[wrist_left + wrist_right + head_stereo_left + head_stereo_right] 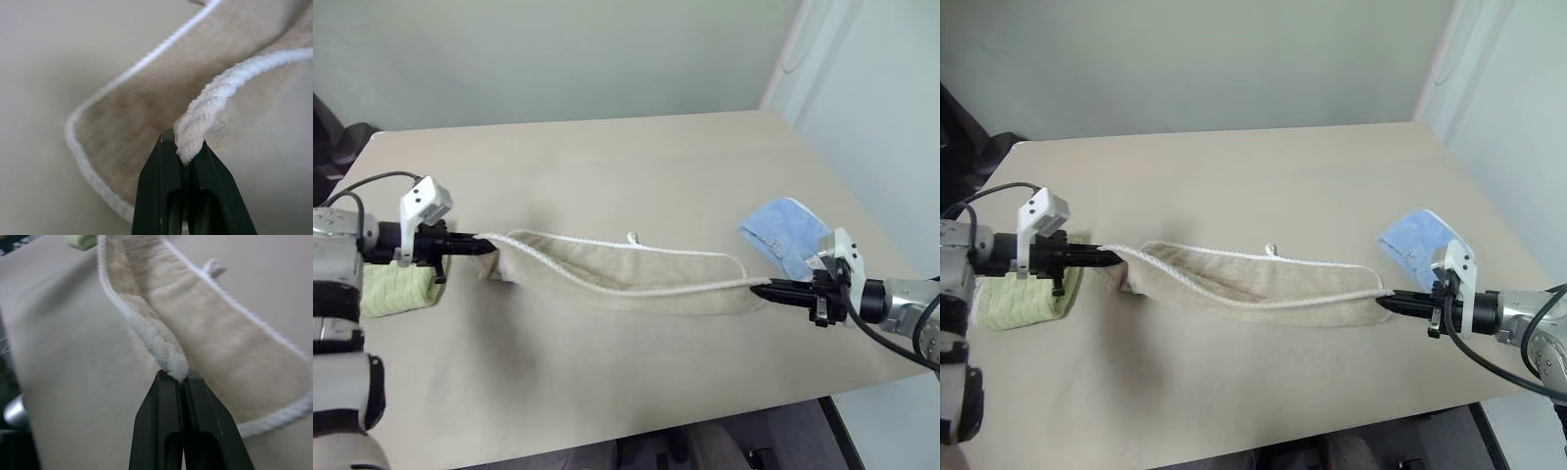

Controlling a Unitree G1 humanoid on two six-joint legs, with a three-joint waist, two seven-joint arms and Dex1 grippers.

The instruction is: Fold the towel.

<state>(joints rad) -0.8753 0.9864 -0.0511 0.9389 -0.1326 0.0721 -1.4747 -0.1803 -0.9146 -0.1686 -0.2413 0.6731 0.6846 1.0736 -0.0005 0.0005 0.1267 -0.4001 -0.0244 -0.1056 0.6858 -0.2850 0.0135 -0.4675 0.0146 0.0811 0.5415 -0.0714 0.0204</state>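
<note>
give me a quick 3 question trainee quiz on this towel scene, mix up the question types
1. True or false: both pincers are shut on the towel's white corded edging.
2. Multiple choice: the small green cloth lies A) beside the left pincer, B) on top of the towel, C) beside the right pincer.
3. Short answer: what small feature sticks up from the towel's far edge?

Key
1. True. The left pincer and the right pincer each pinch an end of the towel, stretched between them over the table.
2. A. The green cloth is at the left pincer; the blue cloth is near the right one.
3. A small white loop.
</note>
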